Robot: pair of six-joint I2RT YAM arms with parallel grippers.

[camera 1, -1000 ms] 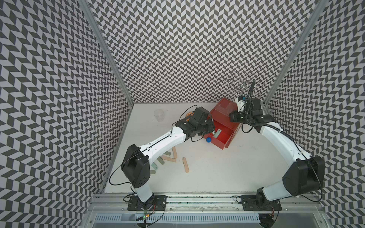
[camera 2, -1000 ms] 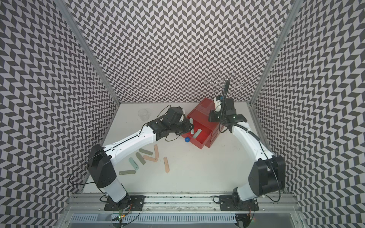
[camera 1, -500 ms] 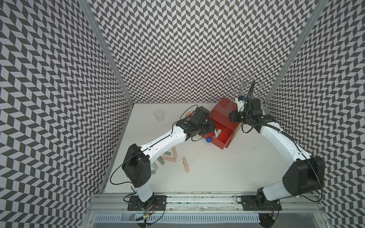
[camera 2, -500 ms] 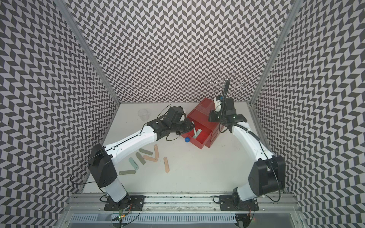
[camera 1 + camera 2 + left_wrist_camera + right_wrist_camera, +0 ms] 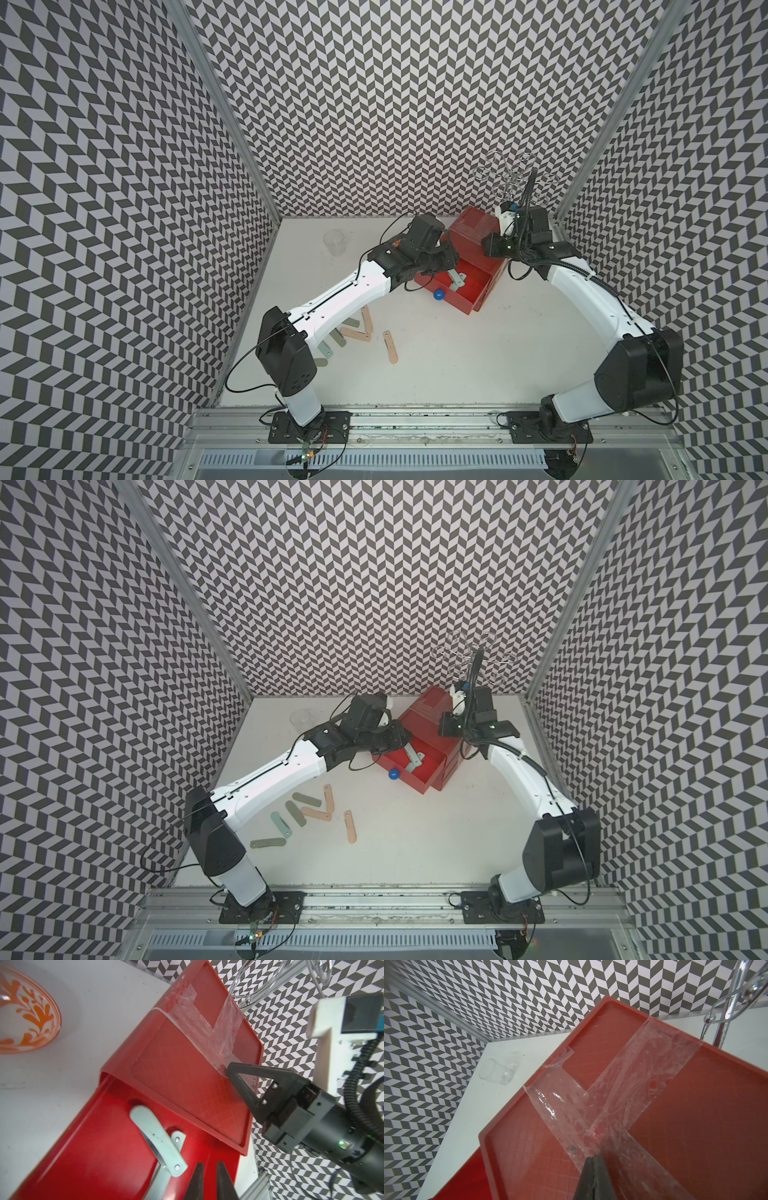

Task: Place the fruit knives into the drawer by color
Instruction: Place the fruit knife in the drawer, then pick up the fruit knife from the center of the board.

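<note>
Nearest me, seven small flat plastic fruit knives lie scattered on the white table point(image 5: 415, 862): three peach knives point(image 5: 350, 827), three grey-green knives point(image 5: 268, 843) and one pale mint knife point(image 5: 281, 824). Further in, the pulled-out top drawer point(image 5: 87, 1147) of the red plastic chest point(image 5: 187, 1076) holds two mint knives point(image 5: 158, 1138), crossed. The left gripper point(image 5: 209, 1165) hangs just above them, jaws drawn to a narrow slit with nothing between. Both arms have barely shifted over the last second, so the drop looks freshly finished. Beyond, the right gripper point(image 5: 593, 1159), closed and empty, presses on the chest's top. By my reckoning the pale mint knife comes next.
</note>
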